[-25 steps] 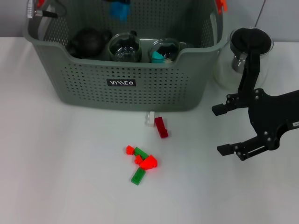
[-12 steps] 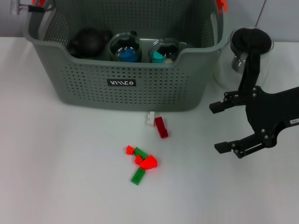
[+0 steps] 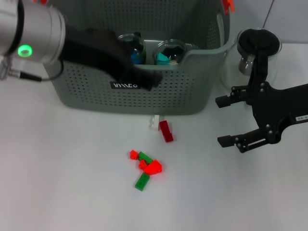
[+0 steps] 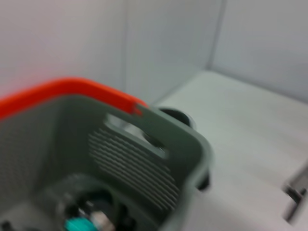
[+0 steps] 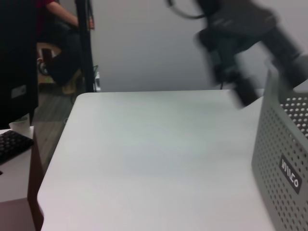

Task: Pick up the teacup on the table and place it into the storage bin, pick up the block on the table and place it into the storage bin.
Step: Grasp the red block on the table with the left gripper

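The right gripper (image 3: pixel 232 121) is seen above the right part of the white surface (image 3: pixel 57 183), its two black fingers spread wide apart with nothing between them. Just behind it, near the far right corner of the surface, a glass pot (image 3: pixel 250 57) with a black lid is stood beside the storage bin (image 3: pixel 96 94). The left gripper (image 3: pixel 144 79) is held over the front wall of the bin, blurred and dark, and its fingers are spread wide apart.

The grey-green perforated bin is set along the far edge of the surface, a black label (image 3: pixel 125 85) fixed to its front wall and an orange clip (image 3: pixel 227 5) seen at its right handle. Inside it, a glass teacup (image 3: pixel 170 52) holding something teal is seen at the front right, and beside it a second glass cup (image 3: pixel 134 45) with something blue in it, partly covered by the left arm.

On the surface in front of the bin, a dark red block (image 3: pixel 166 131) lies touching a small white block (image 3: pixel 154 122). Nearer the front edge, a cluster of orange-red and green blocks (image 3: pixel 146 168) is gathered.
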Tool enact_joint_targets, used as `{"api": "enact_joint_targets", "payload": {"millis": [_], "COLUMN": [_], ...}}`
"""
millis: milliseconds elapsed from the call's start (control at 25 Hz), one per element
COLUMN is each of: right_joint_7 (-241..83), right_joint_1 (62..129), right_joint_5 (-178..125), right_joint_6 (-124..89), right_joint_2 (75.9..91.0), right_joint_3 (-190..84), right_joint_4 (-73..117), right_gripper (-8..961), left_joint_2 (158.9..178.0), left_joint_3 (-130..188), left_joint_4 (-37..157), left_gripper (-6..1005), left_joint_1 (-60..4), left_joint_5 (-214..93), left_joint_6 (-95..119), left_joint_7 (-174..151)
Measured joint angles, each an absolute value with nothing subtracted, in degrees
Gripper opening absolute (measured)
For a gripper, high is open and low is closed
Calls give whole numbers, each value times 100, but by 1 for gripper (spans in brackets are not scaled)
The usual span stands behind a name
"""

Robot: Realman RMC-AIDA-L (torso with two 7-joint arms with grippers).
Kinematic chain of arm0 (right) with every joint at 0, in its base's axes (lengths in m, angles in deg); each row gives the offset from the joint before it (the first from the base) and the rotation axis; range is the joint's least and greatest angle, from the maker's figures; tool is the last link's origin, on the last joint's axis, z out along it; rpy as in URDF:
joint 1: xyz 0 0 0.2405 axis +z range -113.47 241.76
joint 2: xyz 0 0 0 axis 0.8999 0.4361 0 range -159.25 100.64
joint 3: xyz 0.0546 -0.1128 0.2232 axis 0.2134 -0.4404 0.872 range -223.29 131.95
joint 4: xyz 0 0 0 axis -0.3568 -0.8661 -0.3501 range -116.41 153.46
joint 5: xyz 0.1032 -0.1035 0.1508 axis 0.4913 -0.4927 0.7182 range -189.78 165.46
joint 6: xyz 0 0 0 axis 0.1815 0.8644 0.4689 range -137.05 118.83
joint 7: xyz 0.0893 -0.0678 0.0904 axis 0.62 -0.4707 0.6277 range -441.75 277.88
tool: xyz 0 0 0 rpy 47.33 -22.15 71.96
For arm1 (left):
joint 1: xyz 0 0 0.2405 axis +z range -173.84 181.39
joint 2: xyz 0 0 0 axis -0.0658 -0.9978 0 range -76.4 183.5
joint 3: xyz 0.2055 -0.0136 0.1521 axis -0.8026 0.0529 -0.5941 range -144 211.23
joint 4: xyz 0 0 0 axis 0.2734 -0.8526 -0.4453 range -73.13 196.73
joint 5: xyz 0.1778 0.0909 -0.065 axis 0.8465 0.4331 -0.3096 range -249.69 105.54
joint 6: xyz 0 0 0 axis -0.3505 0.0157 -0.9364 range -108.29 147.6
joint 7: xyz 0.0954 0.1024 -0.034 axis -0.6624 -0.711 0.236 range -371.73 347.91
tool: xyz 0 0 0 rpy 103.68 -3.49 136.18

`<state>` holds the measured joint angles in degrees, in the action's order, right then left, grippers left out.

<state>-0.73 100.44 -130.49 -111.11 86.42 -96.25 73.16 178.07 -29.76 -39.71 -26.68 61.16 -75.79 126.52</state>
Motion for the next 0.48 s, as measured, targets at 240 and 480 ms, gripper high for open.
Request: {"api": "enact_joint_targets", "payload": {"millis": [240, 480], "right_joint_7": [-72, -72], "right_joint_1": [10056, 10055], "right_joint_5": [-13010, -12995], "right_joint_6": [-10970, -10916], "right_joint_2": [8651, 8673], "right_joint_3": [-9616, -9572], "right_joint_4": [7227, 7223], "right_gripper": [927, 927], "left_joint_2": [17833, 17823], "left_joint_3": [-3144, -3162], "left_joint_4": [-3813, -3377], "left_gripper": [966, 965], "left_joint_1": [-2607, -2598], "left_joint_5": [6152, 6286], "left_joint_6": [-8220, -8678], "left_joint_7": [12937, 13386]}}
